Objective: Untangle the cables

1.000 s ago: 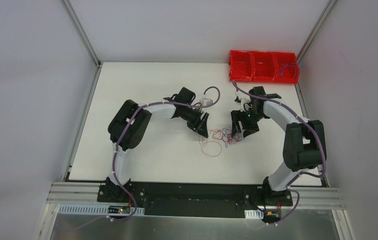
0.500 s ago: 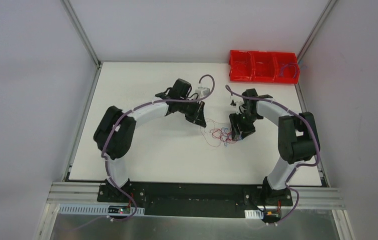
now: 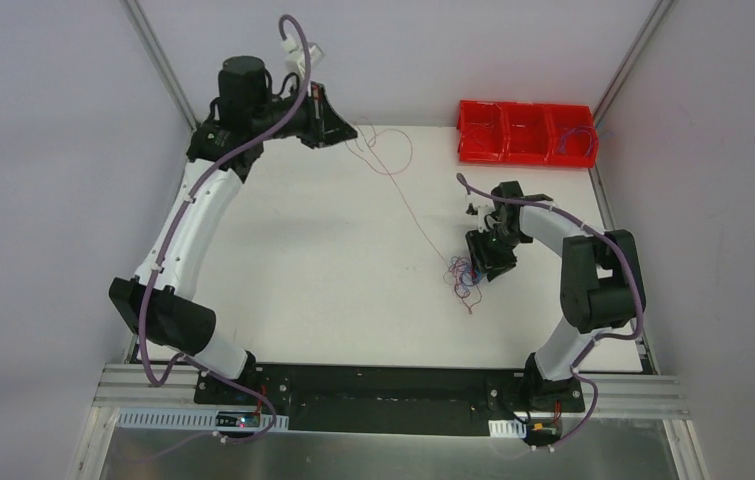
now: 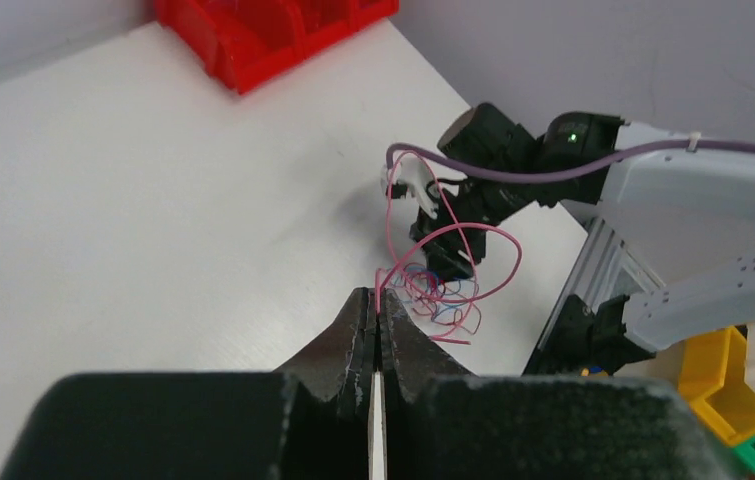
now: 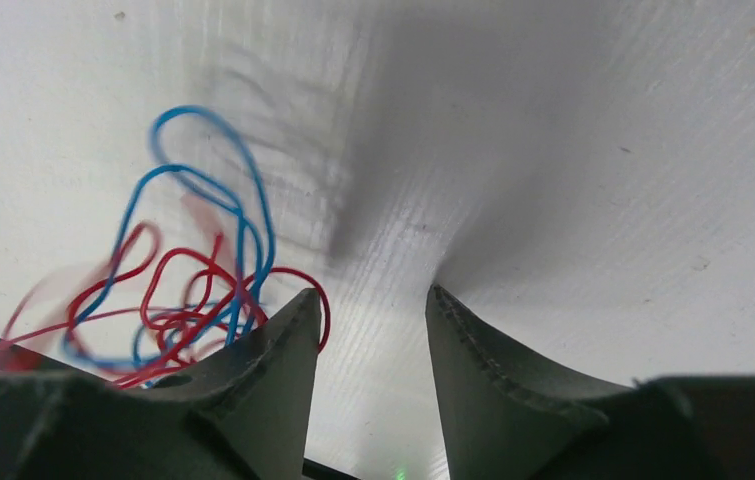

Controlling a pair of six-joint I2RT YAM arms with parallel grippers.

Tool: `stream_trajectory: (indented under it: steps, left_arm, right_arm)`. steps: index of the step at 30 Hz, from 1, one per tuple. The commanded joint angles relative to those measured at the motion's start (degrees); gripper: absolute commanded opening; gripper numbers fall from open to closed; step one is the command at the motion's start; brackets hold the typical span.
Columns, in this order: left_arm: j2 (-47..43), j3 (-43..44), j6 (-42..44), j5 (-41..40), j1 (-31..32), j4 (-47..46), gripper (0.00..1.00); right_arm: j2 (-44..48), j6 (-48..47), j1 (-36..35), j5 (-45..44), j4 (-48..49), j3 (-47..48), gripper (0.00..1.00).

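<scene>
The cables [image 3: 464,274] are a small bunch of thin red and blue wires on the white table, right of centre. My left gripper [image 3: 341,128] is raised toward the back and shut on one red cable [image 3: 408,205], which runs stretched from it down to the bunch. In the left wrist view the red cable leaves the closed fingertips [image 4: 377,297] toward the bunch [image 4: 441,291]. My right gripper [image 3: 483,262] is open and low on the table, at the bunch's right edge. In the right wrist view the wires [image 5: 188,300] lie against the left finger [image 5: 271,345], one red loop poking round its tip between the jaws.
A red three-compartment bin [image 3: 525,132] stands at the table's back right, a mauve cable lying in its right compartment. Grey walls enclose the table on three sides. A metal rail [image 3: 373,395] runs along the near edge.
My left arm has swung up and toward the back, pulling one red cable out of the bunch. The bunch has shrunk and shifted toward my right gripper, which has barely moved.
</scene>
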State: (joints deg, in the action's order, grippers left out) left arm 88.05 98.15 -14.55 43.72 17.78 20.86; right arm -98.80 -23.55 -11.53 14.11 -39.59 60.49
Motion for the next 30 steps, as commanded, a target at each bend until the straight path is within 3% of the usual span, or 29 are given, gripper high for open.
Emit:
stream_trajectory:
  steps: [1, 11, 19, 23, 30]
  left_arm:
    - [1.49, 10.84, -3.30, 2.77, -3.16, 5.41, 0.00]
    - [6.43, 27.66, -6.06, 3.23, -5.97, 6.80, 0.00]
    - [13.18, 43.50, -9.21, 5.67, -7.94, 5.57, 0.00]
    - [12.65, 40.14, -9.80, 8.06, -7.94, 5.04, 0.00]
    - [11.70, 33.03, -11.68, 12.02, -7.33, 3.71, 0.00]
  right_arm:
    - [-2.62, -4.22, 1.72, -5.23, -0.51, -3.58, 0.47]
    - [-2.80, -8.60, 3.14, -7.39, -1.54, -4.17, 0.37]
    - [-4.50, -9.43, 5.34, -7.03, -4.90, -2.00, 0.37]
    - [-3.89, -9.39, 5.92, -4.23, -7.86, 1.29, 0.43]
    - [6.97, -8.79, 6.94, 12.30, -9.50, 12.17, 0.69]
